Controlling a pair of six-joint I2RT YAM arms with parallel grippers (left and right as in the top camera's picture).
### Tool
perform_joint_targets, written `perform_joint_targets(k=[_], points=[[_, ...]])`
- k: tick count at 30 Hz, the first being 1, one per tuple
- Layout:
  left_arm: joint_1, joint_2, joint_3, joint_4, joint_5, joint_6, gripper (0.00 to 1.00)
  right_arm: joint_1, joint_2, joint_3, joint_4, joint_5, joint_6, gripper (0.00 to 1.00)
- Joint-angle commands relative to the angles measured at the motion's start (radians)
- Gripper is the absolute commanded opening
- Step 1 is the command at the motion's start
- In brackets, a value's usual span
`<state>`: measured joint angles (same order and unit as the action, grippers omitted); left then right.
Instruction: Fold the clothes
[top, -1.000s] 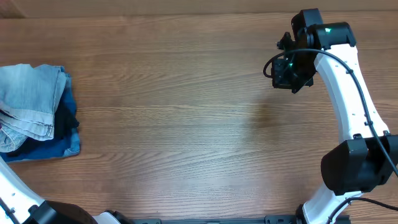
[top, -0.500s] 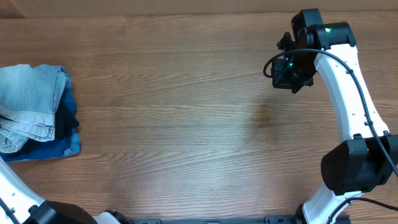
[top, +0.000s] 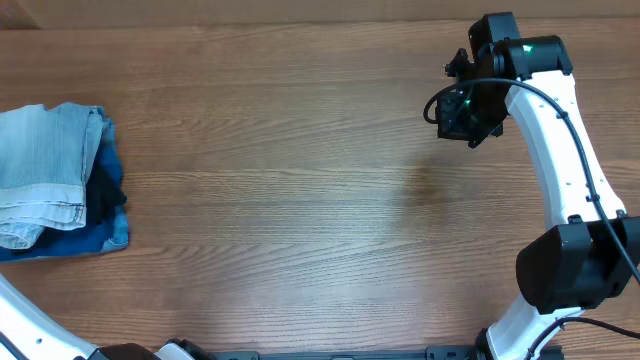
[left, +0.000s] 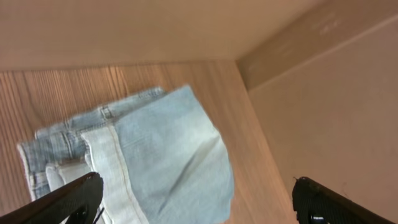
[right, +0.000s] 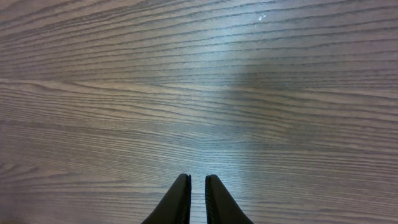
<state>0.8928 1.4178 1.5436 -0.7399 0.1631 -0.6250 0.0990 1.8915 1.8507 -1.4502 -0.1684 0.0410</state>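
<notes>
The left hand (left: 196, 183) hangs over the shorts (left: 161, 149), its two fingers (left: 68, 199) spread wide to either side of them and holding nothing. In the left wrist view the shorts show a stitched hem and a band with a belt loop. They are pale washed denim, folded, and they top a small pile at the left edge of the counter (top: 300, 200). A black garment (top: 105, 190) peeks out just beside the shorts' right edge. Darker blue jeans (top: 105, 235) lie under the shorts, showing past their right and near sides. Well apart from the shorts, far to their right and a little further back, the right hand (top: 462, 115) points down at the wood. Its fingers (right: 180, 199) are all but closed, with only a thin slit between them, and grip nothing.
</notes>
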Motion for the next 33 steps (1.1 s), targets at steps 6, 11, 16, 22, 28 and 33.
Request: perform_joint_targets(k=[6,11,16,22,28,33], points=[[0.003,0.111,0.010,-0.194,-0.133,0.093,0.89,0.001,-0.014,0.002,-0.004,-0.002,-0.003,0.13],[0.003,0.243,0.010,-0.183,-0.111,0.094,0.91,0.001,-0.014,0.002,-0.011,-0.002,-0.003,0.13],[0.003,0.267,0.010,-0.164,-0.091,0.093,0.93,0.001,-0.014,0.002,-0.011,-0.002,-0.003,0.13],[0.005,0.270,0.010,-0.124,-0.093,0.086,0.39,0.001,-0.014,0.002,-0.014,-0.009,-0.003,0.13],[0.005,0.271,0.010,-0.137,-0.135,0.087,0.12,0.001,-0.014,0.002,-0.015,-0.009,-0.003,0.13],[0.010,0.270,0.010,-0.143,-0.149,0.068,0.04,0.001,-0.014,0.002,-0.015,-0.009,-0.003,0.13]])
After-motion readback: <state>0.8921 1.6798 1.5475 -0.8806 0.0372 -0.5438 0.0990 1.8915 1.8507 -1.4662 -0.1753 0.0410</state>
